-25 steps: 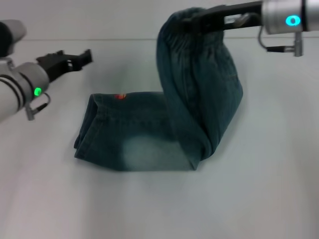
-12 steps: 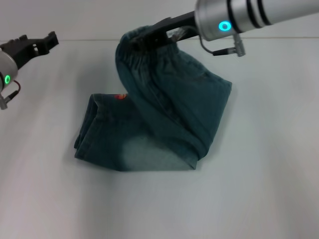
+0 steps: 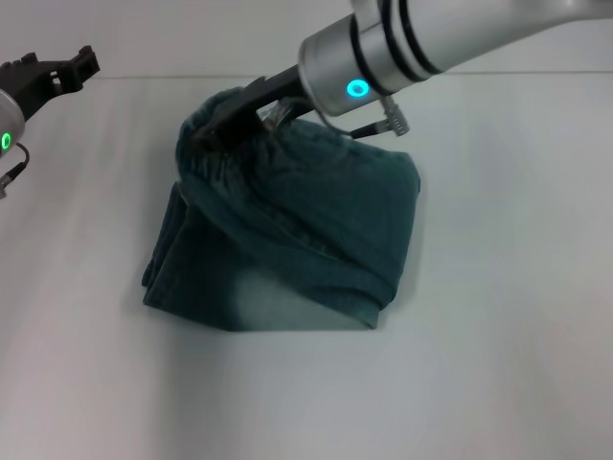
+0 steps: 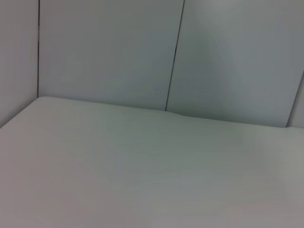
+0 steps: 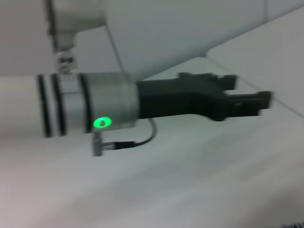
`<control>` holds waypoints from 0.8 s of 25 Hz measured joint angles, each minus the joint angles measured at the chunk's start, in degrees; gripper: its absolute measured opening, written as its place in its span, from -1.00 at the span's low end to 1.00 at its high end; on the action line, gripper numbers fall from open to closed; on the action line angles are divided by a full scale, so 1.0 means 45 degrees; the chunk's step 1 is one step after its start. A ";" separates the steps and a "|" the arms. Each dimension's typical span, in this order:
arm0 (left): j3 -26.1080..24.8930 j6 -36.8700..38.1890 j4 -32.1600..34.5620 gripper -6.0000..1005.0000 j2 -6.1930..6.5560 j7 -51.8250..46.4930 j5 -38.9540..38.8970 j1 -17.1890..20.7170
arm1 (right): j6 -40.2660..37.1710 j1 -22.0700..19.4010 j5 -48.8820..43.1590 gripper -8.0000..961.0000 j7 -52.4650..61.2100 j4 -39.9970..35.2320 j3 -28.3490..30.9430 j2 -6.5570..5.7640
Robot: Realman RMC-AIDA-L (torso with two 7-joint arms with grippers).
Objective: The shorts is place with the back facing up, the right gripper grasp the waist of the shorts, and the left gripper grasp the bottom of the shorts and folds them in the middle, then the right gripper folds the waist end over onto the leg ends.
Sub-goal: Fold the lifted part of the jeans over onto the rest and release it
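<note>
Both right gripper [image 3: 230, 120] jaws clamping shorts [image 3: 287, 240] waistband above leg ends.

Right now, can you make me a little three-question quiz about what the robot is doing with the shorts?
1. True or false: the right claw is pinching the waist of the shorts.
2. Which is right? A: the shorts lie flat and spread out. B: the waist end is lifted above the leg ends. C: the shorts hang off the table edge.
3. Fill in: the left claw is at the far ______ side of the head view, holding nothing.

Key:
1. True. It grips the gathered waistband.
2. B. The waist end is held up over the leg ends, which lie on the table.
3. Left. It sits apart from the shorts, and its fingers look spread.
</note>
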 joint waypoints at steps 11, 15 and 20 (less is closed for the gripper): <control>0.0284 0.0064 -0.0050 0.54 0.0008 0.0016 0.0000 -0.0177 | 0.0184 0.0494 0.0532 -0.83 -0.0031 0.0348 -0.1234 0.0031; 0.0405 0.0067 -0.0070 0.54 0.0007 0.0019 0.0000 -0.0207 | 0.0113 0.0526 0.0658 -0.83 -0.0034 0.0364 -0.1458 0.0033; 0.0442 0.0076 -0.0076 0.54 0.0007 0.0039 0.0000 -0.0228 | 0.0000 0.0570 0.0664 -0.82 -0.0041 0.0370 -0.1585 0.0033</control>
